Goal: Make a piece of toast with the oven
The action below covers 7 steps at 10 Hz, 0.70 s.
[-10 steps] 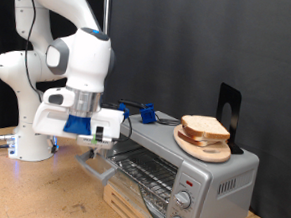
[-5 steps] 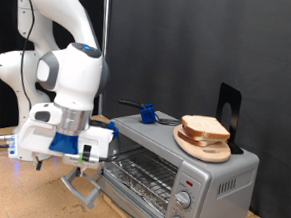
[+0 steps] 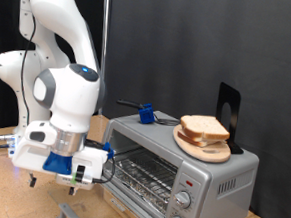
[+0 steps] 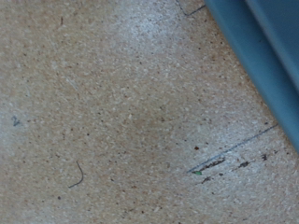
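The oven (image 3: 219,177) stands at the exterior view's right, silver-grey, with its door swung down and its wire rack (image 3: 141,173) exposed. Two slices of bread lie on a round wooden plate (image 3: 209,151) on top of the oven. My gripper (image 3: 78,183) hangs low in front of the open oven, just above the door's handle bar (image 3: 70,216) at the exterior view's bottom edge. Nothing shows between its fingers. The wrist view shows no fingers, only the speckled table (image 4: 112,112) and a blue-grey slanted edge (image 4: 266,56).
A blue object with a dark handle (image 3: 144,112) and a black stand (image 3: 228,113) sit on the oven's top. Round knobs (image 3: 184,200) are on the oven's front. The robot's white base (image 3: 21,100) fills the exterior view's left. A wooden table (image 3: 4,194) lies below.
My gripper has moved down and towards the exterior view's left. The door's handle bar went down with it, and the door has swung from part open to fully lowered.
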Each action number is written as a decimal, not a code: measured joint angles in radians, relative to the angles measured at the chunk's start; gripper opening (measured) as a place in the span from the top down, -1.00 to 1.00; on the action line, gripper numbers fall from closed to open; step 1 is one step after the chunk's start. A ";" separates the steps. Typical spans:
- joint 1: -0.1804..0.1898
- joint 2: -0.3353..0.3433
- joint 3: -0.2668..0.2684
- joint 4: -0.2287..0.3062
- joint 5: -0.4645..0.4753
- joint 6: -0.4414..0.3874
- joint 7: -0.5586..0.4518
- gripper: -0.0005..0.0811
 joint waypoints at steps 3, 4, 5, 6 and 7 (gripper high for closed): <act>0.000 -0.026 0.018 -0.024 0.062 0.028 -0.153 -0.97; 0.000 -0.028 0.017 -0.025 0.062 0.027 -0.143 -0.97; 0.000 -0.032 0.022 -0.025 0.127 0.033 -0.194 -0.97; 0.000 -0.053 0.033 -0.025 0.251 0.039 -0.315 -0.97; 0.000 -0.089 0.044 -0.027 0.383 0.046 -0.441 -0.97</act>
